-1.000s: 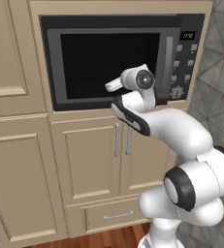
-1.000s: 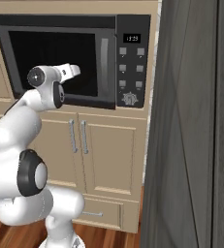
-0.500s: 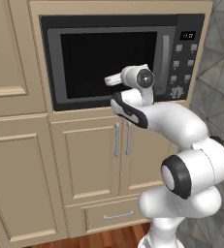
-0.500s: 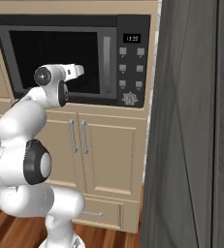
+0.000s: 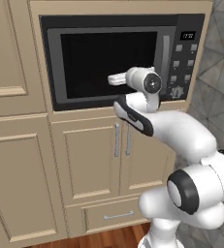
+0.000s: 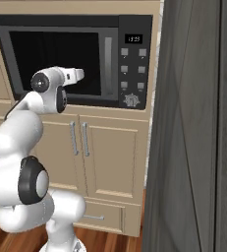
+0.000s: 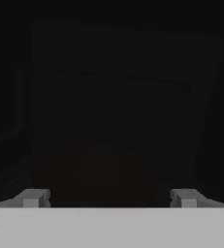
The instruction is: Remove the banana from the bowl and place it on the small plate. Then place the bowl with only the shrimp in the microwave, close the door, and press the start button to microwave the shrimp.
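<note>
Presently noted: microwave [image 5: 118, 58] built into beige cabinetry, door [image 5: 108, 60] shut flush, dark glass window facing the room. Grey vertical bar handle [image 5: 166, 60] at the door's right edge, just left of the button panel [image 5: 184, 63]. Small digital display [image 6: 133, 38] lit at the panel's top, rows of grey buttons below, a round emblem at the bottom.

White arm raised to window height in front of the microwave. Wrist and hand turned toward the glass, seen from the left base camera over the lower right part of the window. Gripper [image 7: 108, 197] pointed straight at the dark window; from the hand camera, two grey fingertips [image 7: 32, 197] set far apart at the bottom of the view, nothing between them. Jaws wide, clamped on nothing. Whether the tips touch the glass: cannot tell.

Through the glass, from the hand camera, only a faint dim interior outline and a dark rounded shape low in the middle; too dark to identify. Bowl, banana and shrimp not made out in the darkness behind the window, so position unconfirmed.

Below the microwave, a pair of cabinet doors [image 5: 118, 155] with two slim metal handles side by side, closed. Drawer [image 5: 111, 215] beneath, closed. Wooden floor [image 5: 108, 240] at the base. Dark grey tall panel [image 6: 198, 128] standing immediately right of the microwave in the right base camera.
</note>
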Tool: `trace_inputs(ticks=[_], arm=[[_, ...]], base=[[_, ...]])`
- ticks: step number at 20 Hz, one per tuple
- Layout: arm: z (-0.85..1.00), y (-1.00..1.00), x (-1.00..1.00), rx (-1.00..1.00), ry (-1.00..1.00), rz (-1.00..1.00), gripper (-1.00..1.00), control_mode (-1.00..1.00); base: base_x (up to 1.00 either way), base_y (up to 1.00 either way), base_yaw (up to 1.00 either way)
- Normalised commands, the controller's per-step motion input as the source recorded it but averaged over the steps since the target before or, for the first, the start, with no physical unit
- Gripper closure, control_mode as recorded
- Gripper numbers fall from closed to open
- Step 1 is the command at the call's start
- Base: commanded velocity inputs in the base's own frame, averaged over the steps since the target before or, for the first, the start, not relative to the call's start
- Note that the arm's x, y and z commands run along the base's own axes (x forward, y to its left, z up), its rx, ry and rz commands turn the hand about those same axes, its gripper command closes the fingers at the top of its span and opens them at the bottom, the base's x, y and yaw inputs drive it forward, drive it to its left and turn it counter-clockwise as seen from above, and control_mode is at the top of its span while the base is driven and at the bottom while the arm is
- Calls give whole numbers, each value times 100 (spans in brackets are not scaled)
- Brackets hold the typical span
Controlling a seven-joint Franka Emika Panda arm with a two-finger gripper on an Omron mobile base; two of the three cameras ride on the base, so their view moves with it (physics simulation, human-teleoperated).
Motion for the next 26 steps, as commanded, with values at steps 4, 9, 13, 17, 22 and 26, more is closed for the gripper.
trace_inputs(ticks=[4,9,13,17,22,26], arm=[[43,-80,-100,10,-11,-3,-100,-100],[35,-91,-100,10,1,-7,-100,-100],[35,-89,-85,5,12,-6,-100,-100],[2,-61,-39,0,9,2,-100,-100],[0,-40,-15,-1,-9,11,-100,-100],[-5,-46,-9,-12,-16,7,-100,-100]], base=[[0,0,0],[0,0,0],[0,0,0],[0,0,0],[0,0,0],[0,0,0]])
